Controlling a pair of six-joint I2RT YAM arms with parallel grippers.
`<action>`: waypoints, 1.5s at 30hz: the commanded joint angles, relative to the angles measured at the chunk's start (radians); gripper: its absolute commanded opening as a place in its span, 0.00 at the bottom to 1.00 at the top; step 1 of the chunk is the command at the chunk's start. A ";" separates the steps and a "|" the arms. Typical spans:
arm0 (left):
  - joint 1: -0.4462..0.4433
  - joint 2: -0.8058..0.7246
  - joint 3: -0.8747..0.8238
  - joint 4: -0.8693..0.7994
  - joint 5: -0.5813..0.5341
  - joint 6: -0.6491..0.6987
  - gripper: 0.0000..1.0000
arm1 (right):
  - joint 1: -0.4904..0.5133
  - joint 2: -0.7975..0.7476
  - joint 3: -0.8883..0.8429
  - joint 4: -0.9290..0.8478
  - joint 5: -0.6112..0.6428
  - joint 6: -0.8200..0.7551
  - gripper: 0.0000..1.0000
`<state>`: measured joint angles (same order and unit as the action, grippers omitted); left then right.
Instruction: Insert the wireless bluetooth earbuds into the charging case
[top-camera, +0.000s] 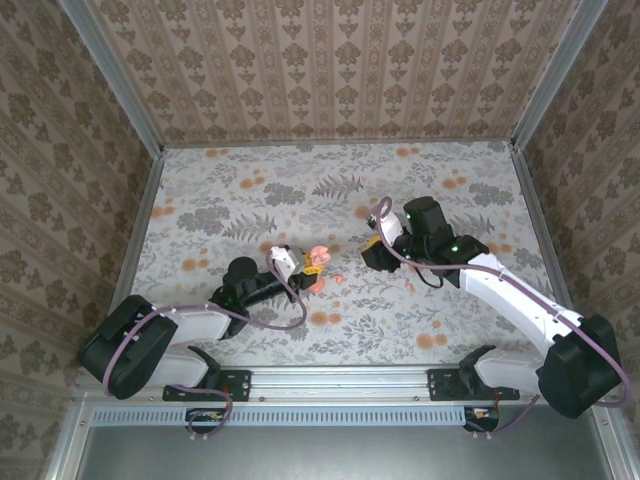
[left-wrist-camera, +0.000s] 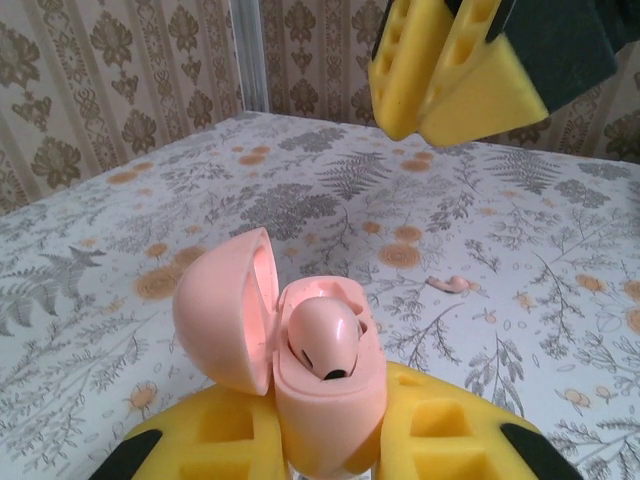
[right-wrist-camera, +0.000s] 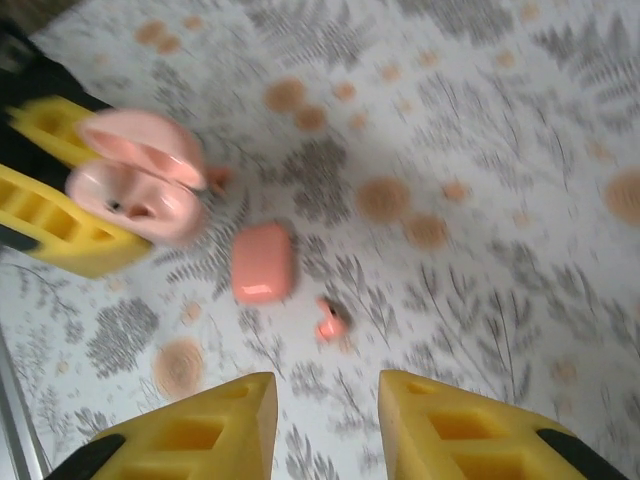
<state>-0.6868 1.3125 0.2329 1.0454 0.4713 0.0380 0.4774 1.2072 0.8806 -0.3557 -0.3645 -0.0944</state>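
The charging case stands with its lid swung open, clamped between the fingers of the left gripper, and one earbud sits in it. Just beyond the case, a closed coral box and the second earbud lie close together on the floral table. Farther from the case, the right gripper hovers with its fingers apart and nothing between them.

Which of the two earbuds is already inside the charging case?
The earbud seated in the open charging case held by the left gripper; the other earbud lies loose on the cloth.
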 joint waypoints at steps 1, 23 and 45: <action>-0.010 -0.044 -0.015 0.005 -0.015 -0.001 0.09 | -0.005 0.021 0.041 -0.175 0.144 0.065 0.34; -0.028 -0.186 -0.037 -0.166 -0.054 0.053 0.09 | -0.059 0.529 0.307 -0.642 0.375 0.168 0.42; -0.030 -0.248 -0.037 -0.208 -0.073 0.069 0.09 | -0.116 0.653 0.320 -0.576 0.263 0.193 0.43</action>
<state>-0.7086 1.0859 0.2070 0.8471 0.4099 0.0807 0.3641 1.8481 1.1767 -0.9340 -0.0624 0.0834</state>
